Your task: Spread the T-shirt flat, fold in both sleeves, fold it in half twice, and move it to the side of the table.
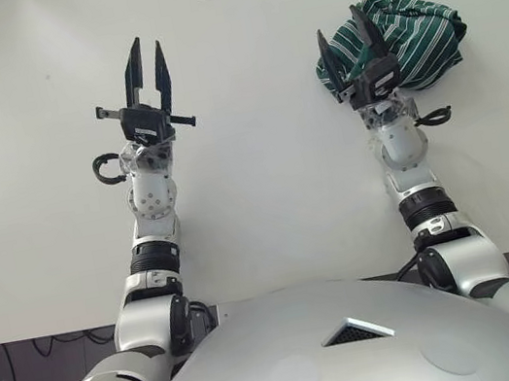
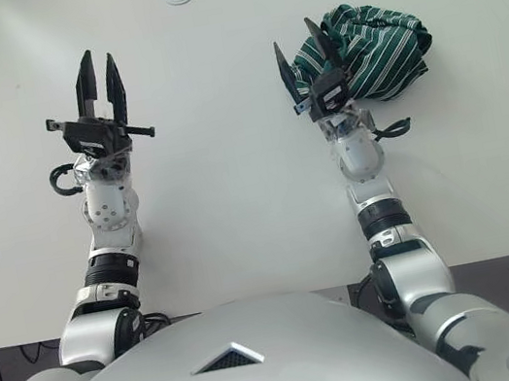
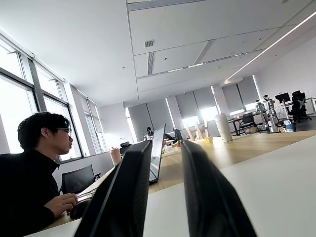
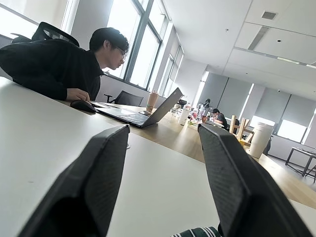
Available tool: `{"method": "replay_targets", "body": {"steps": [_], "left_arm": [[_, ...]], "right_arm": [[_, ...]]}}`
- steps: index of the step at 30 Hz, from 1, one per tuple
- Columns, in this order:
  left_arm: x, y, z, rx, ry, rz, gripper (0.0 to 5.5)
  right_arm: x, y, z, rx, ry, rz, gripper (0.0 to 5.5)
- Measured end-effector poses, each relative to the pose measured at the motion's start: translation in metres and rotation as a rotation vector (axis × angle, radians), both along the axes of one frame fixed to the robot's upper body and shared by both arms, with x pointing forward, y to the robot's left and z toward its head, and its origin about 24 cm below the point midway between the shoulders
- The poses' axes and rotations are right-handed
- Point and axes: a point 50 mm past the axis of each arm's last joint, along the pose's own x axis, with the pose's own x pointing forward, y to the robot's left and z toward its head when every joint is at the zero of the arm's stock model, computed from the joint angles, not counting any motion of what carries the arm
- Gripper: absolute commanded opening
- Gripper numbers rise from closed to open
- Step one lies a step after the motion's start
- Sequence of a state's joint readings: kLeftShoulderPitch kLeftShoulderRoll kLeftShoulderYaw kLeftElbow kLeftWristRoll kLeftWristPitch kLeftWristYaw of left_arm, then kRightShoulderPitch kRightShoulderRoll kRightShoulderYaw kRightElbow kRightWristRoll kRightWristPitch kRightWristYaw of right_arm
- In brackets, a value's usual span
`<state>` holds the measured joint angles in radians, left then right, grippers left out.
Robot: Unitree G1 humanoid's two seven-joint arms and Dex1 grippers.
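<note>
Nothing is done yet, I judge: the T-shirt (image 1: 415, 39) sits bunched on the table (image 1: 257, 150) right by my wide-spread, empty right fingers (image 1: 329, 57), well apart from my narrowly parted, empty left fingers (image 1: 133, 74), so spreading and every fold remain.

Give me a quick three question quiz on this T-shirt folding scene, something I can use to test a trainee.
1. True or false: the T-shirt lies spread flat on the table.
2. Which is right beside the T-shirt? A: left gripper. B: right gripper.
3. Fill in: both grippers are ____ (open or shut).

Key
1. False: it sits in a bunched heap at the far right.
2. B
3. open
</note>
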<state>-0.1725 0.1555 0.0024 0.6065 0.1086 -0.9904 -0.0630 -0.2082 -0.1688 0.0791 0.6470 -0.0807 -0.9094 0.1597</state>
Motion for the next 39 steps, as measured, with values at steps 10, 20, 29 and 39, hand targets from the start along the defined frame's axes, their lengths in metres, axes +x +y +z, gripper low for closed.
{"method": "replay_targets", "body": {"steps": [10,20,29,39], "left_arm": [[0.000,0.000,0.000,0.000,0.000,-0.001,1.01],[0.000,0.000,0.000,0.001,0.000,-0.003,1.01],[0.005,-0.006,-0.001,0.008,0.009,-0.025,1.01],[0.008,-0.009,-0.001,0.012,0.015,-0.033,1.01]], "right_arm": [[0.000,0.000,0.000,-0.005,0.000,0.002,2.54],[0.000,0.000,0.000,-0.006,0.001,0.003,2.54],[0.014,-0.066,0.035,-0.180,-0.010,-0.209,2.54],[0.021,-0.136,0.037,-0.680,0.429,-0.178,2.54]]}}
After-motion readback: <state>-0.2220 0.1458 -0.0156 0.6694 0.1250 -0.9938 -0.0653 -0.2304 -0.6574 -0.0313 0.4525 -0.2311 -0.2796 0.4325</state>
